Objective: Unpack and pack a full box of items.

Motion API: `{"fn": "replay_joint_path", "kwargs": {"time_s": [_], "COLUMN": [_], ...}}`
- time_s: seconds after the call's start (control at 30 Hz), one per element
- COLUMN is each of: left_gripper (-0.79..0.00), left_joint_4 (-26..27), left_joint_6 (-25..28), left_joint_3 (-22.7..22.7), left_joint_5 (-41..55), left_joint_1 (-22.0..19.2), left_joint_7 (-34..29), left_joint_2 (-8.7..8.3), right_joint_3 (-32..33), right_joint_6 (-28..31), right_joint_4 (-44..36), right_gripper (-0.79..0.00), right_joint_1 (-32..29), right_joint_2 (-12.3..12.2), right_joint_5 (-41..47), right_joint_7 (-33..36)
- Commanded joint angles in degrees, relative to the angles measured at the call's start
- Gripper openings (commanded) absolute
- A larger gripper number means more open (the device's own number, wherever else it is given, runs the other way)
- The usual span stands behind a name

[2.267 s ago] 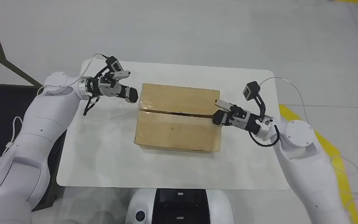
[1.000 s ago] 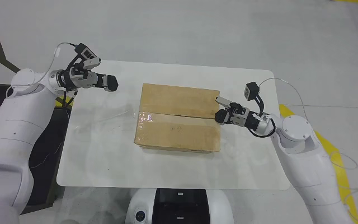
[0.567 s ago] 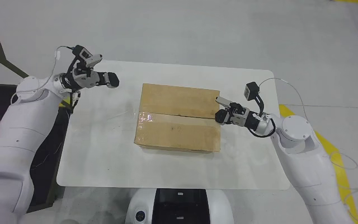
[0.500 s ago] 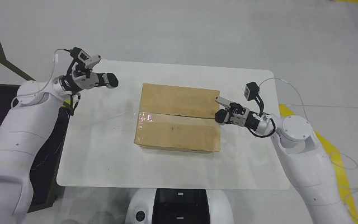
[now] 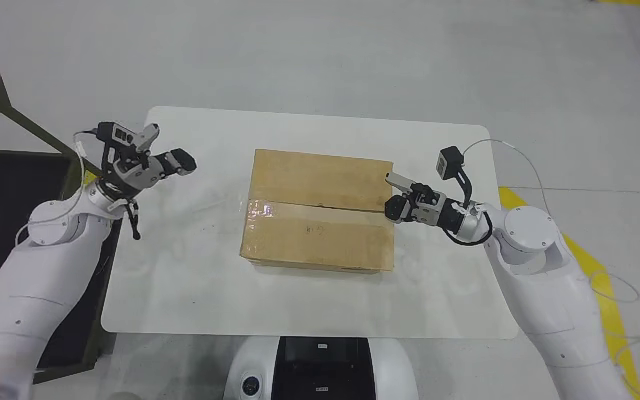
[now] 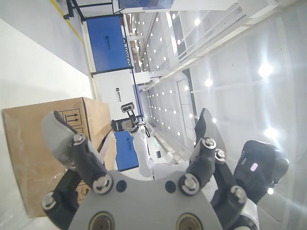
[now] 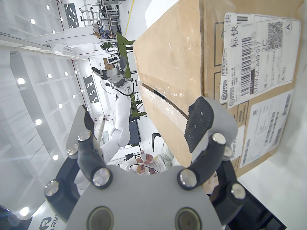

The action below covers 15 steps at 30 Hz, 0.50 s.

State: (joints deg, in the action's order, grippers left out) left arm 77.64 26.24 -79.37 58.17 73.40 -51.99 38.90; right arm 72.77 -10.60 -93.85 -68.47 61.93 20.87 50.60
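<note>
1. The right gripper (image 5: pixel 391 196) has its jaws spread wide, with nothing between them.
2. It sits at the right end of the box (image 5: pixel 318 225), level with the seam (image 5: pixel 320 203). In the right wrist view one ribbed pad (image 7: pixel 199 120) overlaps the box's (image 7: pixel 168 48) top edge just beside the seam. Whether it touches the cardboard cannot be told.
3. Behind it, the right wrist and forearm lie almost level. They run straight in toward the box from the arm's bend near the table's (image 5: pixel 200 290) right edge, and the wrist camera stands up above the wrist.
4. The left gripper (image 5: pixel 183 160) is also spread and empty. The left wrist view shows its two fingers set wide apart (image 6: pixel 129 125).
5. It hangs above the far left part of the table, well apart from the box, with its fingers pointing toward the box's (image 6: pixel 28 132) left end.
6. The left forearm slants back from the wrist across the table's left edge, and the elbow is outside the tabletop.
7. The box lies flat in the middle of the table with both top flaps down. They meet along the lengthwise seam, which gapes slightly at the right end.
8. A patch of clear tape (image 5: pixel 262 208) covers the seam's left end, and labels (image 7: pixel 259 56) cover the right end face.
</note>
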Motion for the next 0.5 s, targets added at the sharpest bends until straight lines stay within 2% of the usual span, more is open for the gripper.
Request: {"fn": "replay_joint_path", "kwargs": {"time_s": [0.0, 0.47], "left_gripper": [0.000, 0.000], "left_joint_4": [2.94, 3.84], "left_joint_6": [0.46, 0.33], "left_joint_3": [-1.29, -1.57], "left_joint_5": [-0.82, -1.03], "left_joint_1": [2.91, 3.60], "left_joint_7": [2.99, 3.21], "left_joint_2": [0.05, 0.05], "right_joint_3": [0.00, 0.00], "right_joint_6": [0.00, 0.00], "right_joint_4": [0.00, 0.00], "right_gripper": [0.000, 0.000], "right_joint_1": [0.00, 0.00], "right_joint_2": [0.00, 0.00], "right_joint_5": [0.00, 0.00], "right_joint_7": [0.00, 0.00]}}
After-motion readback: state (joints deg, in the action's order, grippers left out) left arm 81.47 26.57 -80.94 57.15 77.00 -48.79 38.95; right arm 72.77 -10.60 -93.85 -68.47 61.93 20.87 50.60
